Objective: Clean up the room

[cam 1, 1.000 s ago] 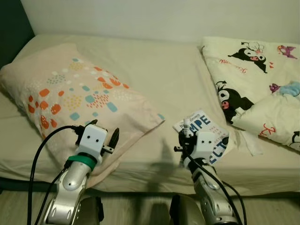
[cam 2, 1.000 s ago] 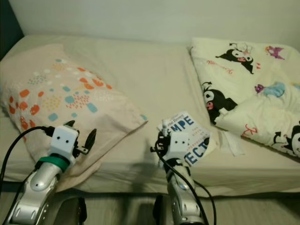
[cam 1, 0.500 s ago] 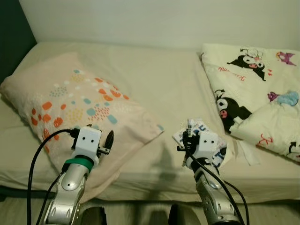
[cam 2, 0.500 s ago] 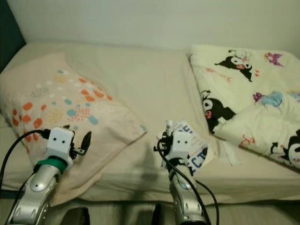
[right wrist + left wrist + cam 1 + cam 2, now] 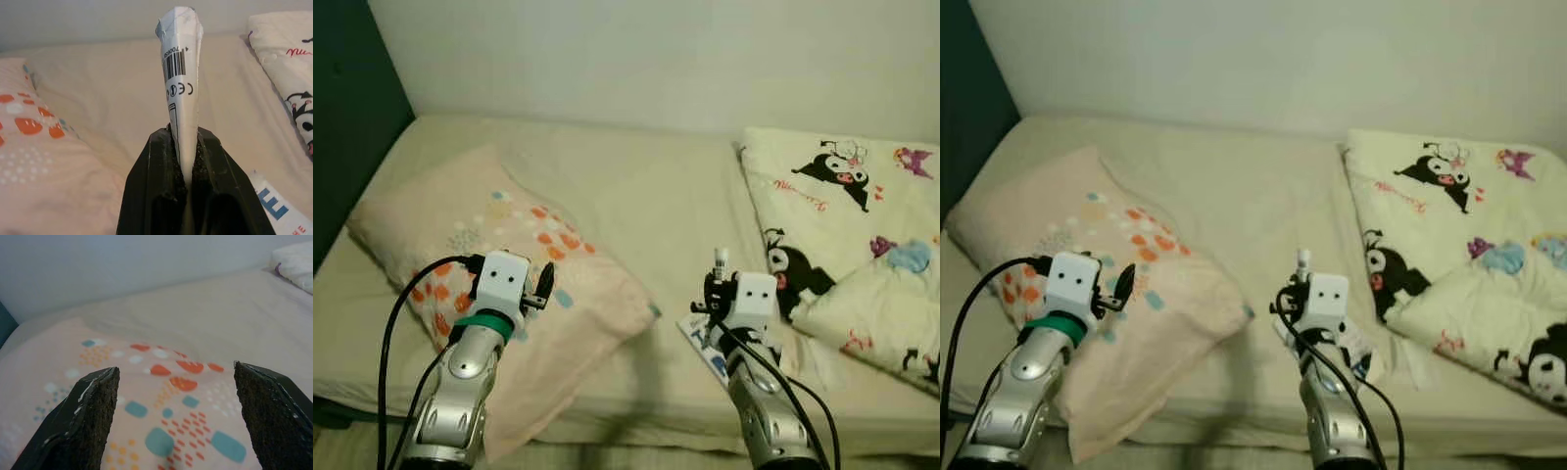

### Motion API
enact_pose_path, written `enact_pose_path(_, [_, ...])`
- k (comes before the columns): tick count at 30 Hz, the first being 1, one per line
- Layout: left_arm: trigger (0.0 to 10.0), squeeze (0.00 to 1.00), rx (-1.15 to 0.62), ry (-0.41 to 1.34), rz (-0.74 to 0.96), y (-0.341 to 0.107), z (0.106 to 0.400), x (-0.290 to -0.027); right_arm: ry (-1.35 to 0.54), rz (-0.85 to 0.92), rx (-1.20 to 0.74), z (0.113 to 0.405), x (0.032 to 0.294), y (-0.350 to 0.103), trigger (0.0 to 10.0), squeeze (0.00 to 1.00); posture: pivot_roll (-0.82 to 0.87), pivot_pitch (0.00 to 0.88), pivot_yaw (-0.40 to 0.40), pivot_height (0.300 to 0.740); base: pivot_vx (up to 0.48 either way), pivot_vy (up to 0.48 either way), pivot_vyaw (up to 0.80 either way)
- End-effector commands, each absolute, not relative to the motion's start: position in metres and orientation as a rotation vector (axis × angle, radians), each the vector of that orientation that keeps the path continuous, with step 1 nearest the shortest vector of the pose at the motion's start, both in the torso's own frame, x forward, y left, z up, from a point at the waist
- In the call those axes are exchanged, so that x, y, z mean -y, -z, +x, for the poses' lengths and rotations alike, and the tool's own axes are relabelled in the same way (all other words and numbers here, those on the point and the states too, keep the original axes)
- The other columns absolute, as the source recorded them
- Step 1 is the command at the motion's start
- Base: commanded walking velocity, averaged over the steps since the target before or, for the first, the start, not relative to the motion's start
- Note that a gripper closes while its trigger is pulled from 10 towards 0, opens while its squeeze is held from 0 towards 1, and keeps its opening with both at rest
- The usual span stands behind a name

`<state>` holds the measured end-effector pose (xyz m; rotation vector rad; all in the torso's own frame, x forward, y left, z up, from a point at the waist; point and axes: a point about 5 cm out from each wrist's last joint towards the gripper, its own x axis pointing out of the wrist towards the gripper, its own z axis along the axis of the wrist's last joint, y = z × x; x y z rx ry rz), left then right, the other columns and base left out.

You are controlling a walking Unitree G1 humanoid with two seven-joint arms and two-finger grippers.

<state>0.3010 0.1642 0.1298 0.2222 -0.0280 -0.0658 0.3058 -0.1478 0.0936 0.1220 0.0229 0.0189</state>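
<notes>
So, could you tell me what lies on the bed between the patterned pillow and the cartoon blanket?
Mostly bare beige sheet. Near the bed's front edge, between the pillow and blanket, lies a printed booklet, seen in both eye views.

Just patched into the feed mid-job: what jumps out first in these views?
The right gripper stands out first, jaws shut on a white tube with a barcode, held over the bed's front edge, just above a printed booklet lying there. To the left, the left gripper hovers with jaws open over a peach pillow dotted orange and teal. On the right lies a cream cartoon-print duvet.
</notes>
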Motion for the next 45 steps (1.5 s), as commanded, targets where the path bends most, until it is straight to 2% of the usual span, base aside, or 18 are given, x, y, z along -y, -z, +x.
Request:
enact_pose_path(1, [10.0,0.00,0.002,0.071,0.225,-0.123,0.300,-0.164,-0.008,0.129,-0.058,0.301,0.148,-0.084,10.0,0.00,0.11,0.006,-0.030,0.725,0.000,0.000,0.00])
enact_pose_path(5, [10.0,0.00,0.005,0.093,0.241,-0.124,0.303,-0.162,-0.004,0.124,-0.076,0.297,0.148,-0.078,10.0,0.00,0.11,0.000,-0.007,0.740,0.000,0.000,0.00])
enact_pose_path(14, [10.0,0.00,-0.008,0.128,0.239,-0.120,0.305,-0.155,0.036,0.139,-0.094,0.292,0.153,-0.073,10.0,0.00,0.09,0.000,0.017,0.740,0.000,0.000,0.00])
enact_pose_path(31, [10.0,0.00,-0.042,0.100,0.188,-0.112,0.304,-0.156,0.018,0.119,-0.183,0.290,0.149,-0.059,10.0,0.00,0.11,0.000,0.009,0.740,0.000,0.000,0.00])
enact_pose_path(45, [10.0,0.00,-0.045,0.111,0.198,-0.113,0.309,-0.154,0.098,0.105,-0.201,0.291,0.159,-0.056,10.0,0.00,0.11,0.000,0.027,0.740,0.000,0.000,-0.78])
